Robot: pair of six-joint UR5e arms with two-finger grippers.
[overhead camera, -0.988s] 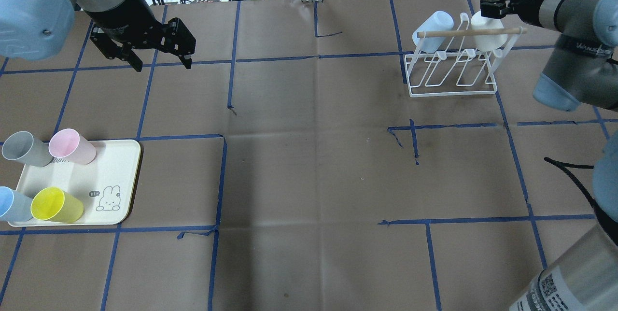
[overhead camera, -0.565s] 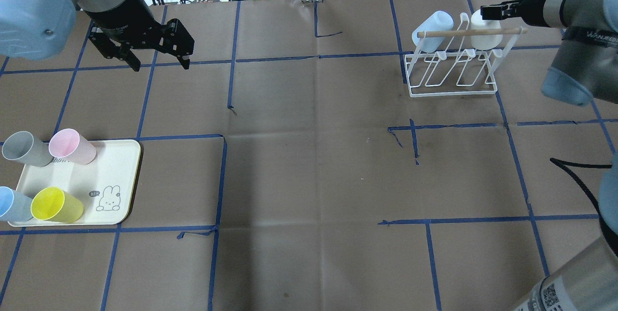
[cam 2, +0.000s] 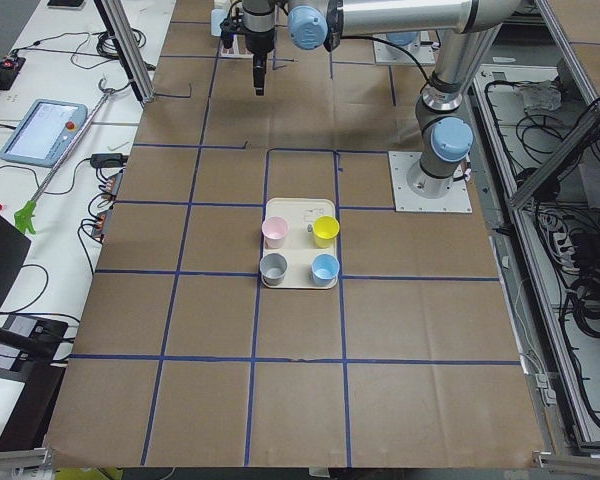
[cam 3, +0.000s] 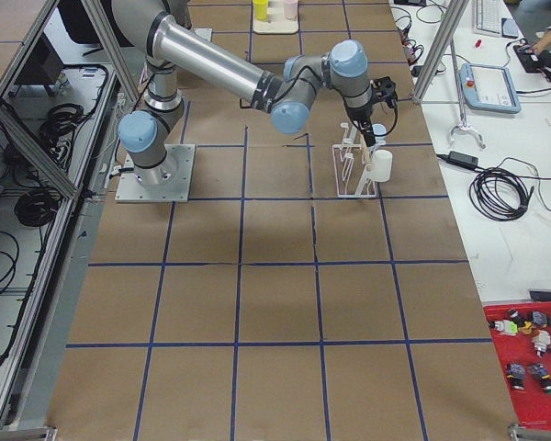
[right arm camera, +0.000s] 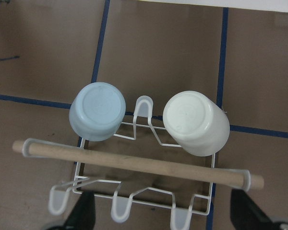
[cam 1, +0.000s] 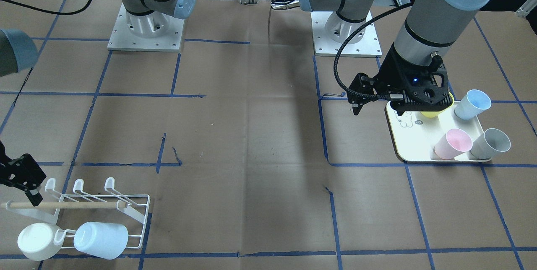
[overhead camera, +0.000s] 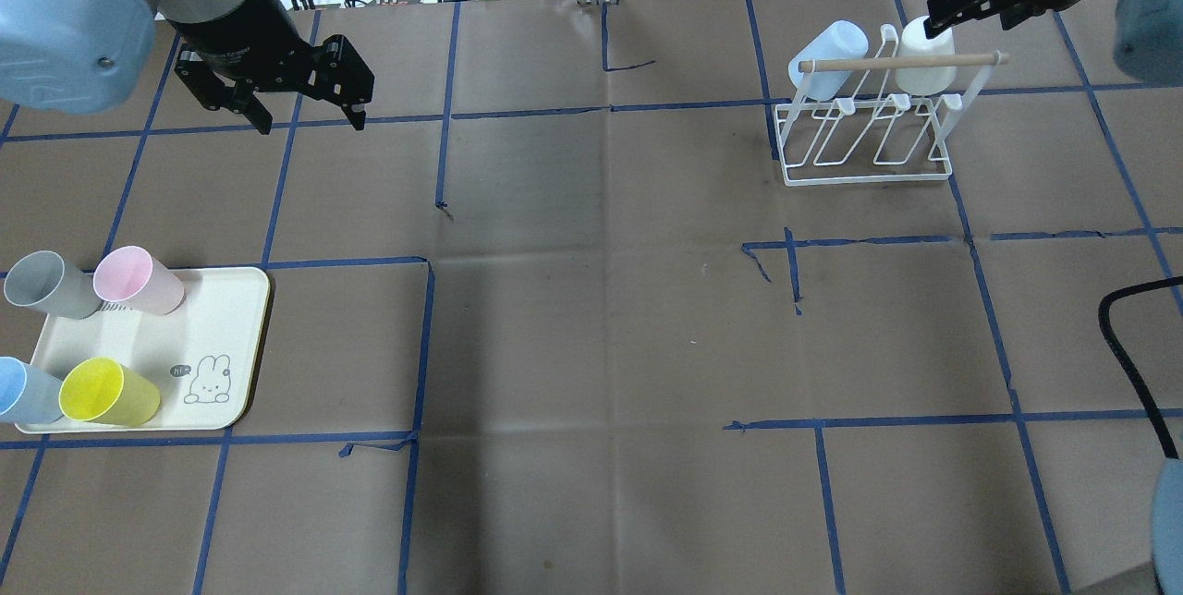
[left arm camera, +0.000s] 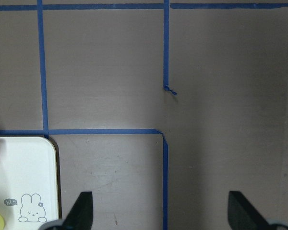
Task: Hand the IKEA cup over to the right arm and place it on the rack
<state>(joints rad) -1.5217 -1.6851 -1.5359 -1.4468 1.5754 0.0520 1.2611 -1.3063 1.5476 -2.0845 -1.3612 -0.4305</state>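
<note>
Brown paper table (overhead camera: 591, 327) gridded with blue tape (left arm camera: 40, 72), viewed from behind the robot, from across it and from both ends.

At the far right of the overhead view: low white wire rack (overhead camera: 867, 177) with a wooden dowel (overhead camera: 901, 62) across its top. White cup (right arm camera: 197, 122) upside down on a far-row prong, base tilted up, toward the rack's right end. Pale blue cup (right arm camera: 97, 117) upside down on the same row toward the left end, apart from the white one, with one prong between them. In the right wrist view, dowel crossing just in front of both cups.

Right gripper (right arm camera: 165, 213) above the rack, pointing down, fingers (right arm camera: 84, 213) spread wide at the lower corners of the wrist view, holding nothing, apart from both cups. From overhead, black against the white cup's top edge; height above it hard to judge there. Right arm (cam 3: 220, 64) stretched long over the table toward the rack.

At the far left: left gripper (overhead camera: 310, 119) hanging above bare paper, pointing down, fingers (left arm camera: 81, 213) spread wide, holding nothing. Below it in the wrist view, only paper and tape lines, plus one corner of the tray at lower left.

On the near left: cream tray (overhead camera: 217, 318) with a small rabbit drawing (overhead camera: 208, 382). Four cups upright on it, mouths up: grey (overhead camera: 51, 284) and pink (overhead camera: 139, 279) side by side along the far edge, blue (overhead camera: 23, 392) and yellow (overhead camera: 109, 392) side by side along the near edge. Tray and its cups well apart from the rack.
</note>
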